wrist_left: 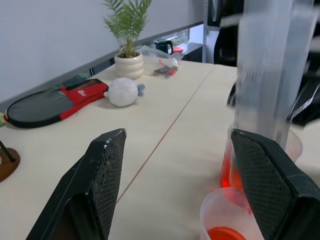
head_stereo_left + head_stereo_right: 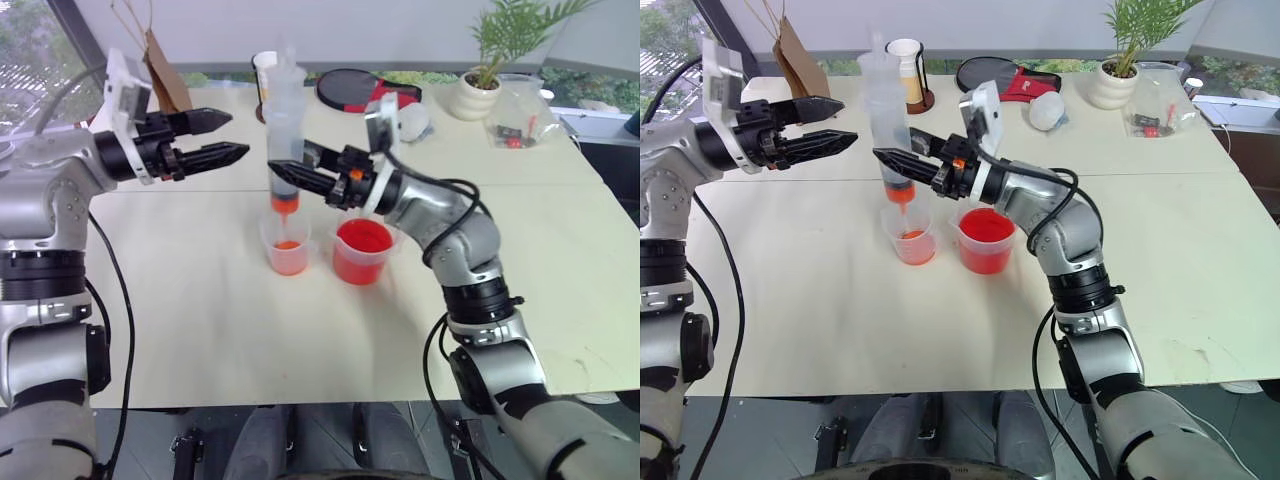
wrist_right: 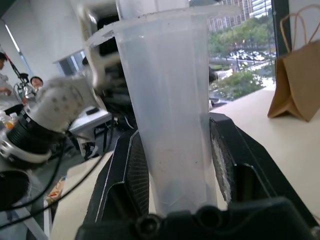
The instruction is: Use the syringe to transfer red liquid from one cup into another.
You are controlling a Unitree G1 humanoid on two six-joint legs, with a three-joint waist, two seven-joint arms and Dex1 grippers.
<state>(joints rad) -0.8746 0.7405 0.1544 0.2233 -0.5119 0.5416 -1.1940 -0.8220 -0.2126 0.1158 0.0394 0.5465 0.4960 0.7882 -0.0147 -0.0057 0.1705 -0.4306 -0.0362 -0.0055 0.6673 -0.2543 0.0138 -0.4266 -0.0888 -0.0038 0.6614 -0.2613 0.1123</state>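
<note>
The syringe (image 2: 283, 120) stands upright over the table, its clear barrel clamped between the fingers (image 3: 131, 180) of my right gripper (image 2: 285, 162), which is shut on it. Its orange-red nozzle hangs just above the smaller clear cup (image 2: 286, 248), which holds a little red liquid (image 2: 287, 246) at the bottom. Right beside that cup stands the wider spouted beaker (image 2: 361, 262), part full of bright red liquid (image 2: 362, 237). My left gripper (image 2: 238, 135) is open, level with the barrel's upper part and a short way to its left, touching nothing.
Along the table's far side are a brown paper bag (image 2: 165, 75), a white-and-yellow cup (image 2: 265, 70), a black and red paddle (image 2: 355, 90), a white soft ball (image 2: 413, 121), a potted plant (image 2: 476, 95) and a clear plastic bag (image 2: 520, 120).
</note>
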